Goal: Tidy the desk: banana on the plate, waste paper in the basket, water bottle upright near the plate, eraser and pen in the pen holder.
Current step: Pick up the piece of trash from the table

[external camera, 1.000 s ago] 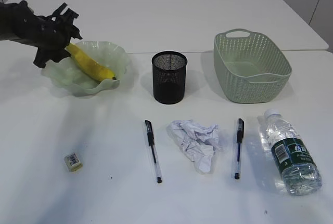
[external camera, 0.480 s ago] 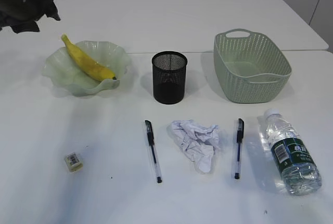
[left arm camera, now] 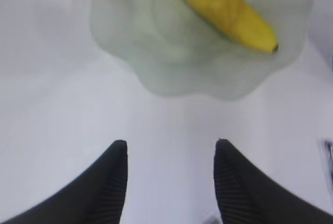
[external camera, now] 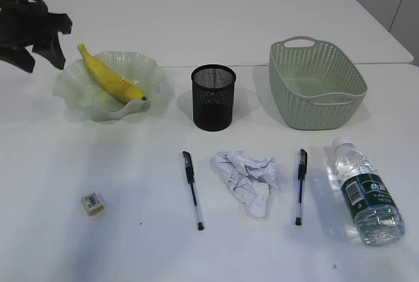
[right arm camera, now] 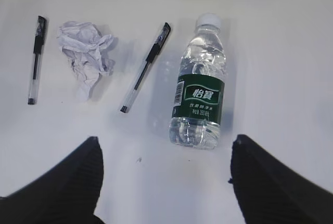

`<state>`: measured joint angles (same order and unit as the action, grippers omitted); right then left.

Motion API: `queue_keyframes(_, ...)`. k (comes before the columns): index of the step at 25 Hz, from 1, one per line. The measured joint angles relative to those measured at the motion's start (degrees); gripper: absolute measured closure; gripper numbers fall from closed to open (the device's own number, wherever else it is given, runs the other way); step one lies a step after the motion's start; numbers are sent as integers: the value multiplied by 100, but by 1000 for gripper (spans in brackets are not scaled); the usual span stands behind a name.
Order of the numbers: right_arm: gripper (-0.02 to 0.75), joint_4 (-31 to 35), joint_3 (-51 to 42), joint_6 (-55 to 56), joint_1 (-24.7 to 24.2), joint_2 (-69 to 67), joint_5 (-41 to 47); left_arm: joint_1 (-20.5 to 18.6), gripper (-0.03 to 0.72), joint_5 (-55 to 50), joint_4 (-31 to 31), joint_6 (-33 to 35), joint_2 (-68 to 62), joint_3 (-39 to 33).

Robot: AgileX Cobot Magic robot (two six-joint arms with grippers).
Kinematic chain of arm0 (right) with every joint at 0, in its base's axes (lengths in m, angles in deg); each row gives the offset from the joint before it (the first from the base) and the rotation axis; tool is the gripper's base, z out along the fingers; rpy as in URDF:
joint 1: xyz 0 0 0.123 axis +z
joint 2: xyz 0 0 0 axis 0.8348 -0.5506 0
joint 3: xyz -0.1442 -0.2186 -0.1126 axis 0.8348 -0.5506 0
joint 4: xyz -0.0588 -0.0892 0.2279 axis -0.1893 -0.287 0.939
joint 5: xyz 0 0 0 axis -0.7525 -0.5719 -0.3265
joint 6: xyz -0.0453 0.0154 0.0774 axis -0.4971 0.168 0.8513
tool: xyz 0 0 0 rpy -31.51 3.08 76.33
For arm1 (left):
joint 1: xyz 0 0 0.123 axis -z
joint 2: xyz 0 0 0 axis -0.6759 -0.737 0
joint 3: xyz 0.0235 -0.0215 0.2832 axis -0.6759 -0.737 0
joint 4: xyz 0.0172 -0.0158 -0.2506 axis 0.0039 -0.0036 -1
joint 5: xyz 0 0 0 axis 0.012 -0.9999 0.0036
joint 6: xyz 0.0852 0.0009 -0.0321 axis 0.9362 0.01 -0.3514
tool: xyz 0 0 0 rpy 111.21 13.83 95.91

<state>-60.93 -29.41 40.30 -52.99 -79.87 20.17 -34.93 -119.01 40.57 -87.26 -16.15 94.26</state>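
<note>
Banana [external camera: 110, 80] on plate [external camera: 147, 72]; waste paper [external camera: 245, 178] between 2 pens [external camera: 192, 190].

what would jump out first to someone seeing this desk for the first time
The yellow banana lying in the ruffled green plate at far left stands out most. Next, the black pen holder and sage basket behind a front row: two pens, waste paper, and a water bottle on its side at right.

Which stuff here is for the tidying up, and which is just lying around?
For the job: banana, plate, waste paper, basket, water bottle, eraser, two pens, pen holder.

Just lying about: nothing I can see.
</note>
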Motion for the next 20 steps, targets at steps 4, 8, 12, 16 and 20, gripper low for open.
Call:
queue_keyframes(4, 170, 0, 0, 0, 0, 0, 140, 0, 328, -896, -151, 577, 13, 0)
queue_keyframes(8, 169, 0, 0, 0, 0, 0, 260, 10, 334, -1342, -161, 808, 165, 0)
queue_keyframes(12, 170, 0, 0, 0, 0, 0, 342, 10, 338, -1455, -164, 923, 473, 0)
queue_keyframes(16, 170, 0, 5, 0, 0, 0, 509, 10, 339, -1585, -234, 1000, 792, 0)
queue_keyframes(20, 170, 46, 14, 0, 0, 0, 556, 10, 346, -1725, -326, 1060, 1075, -137)
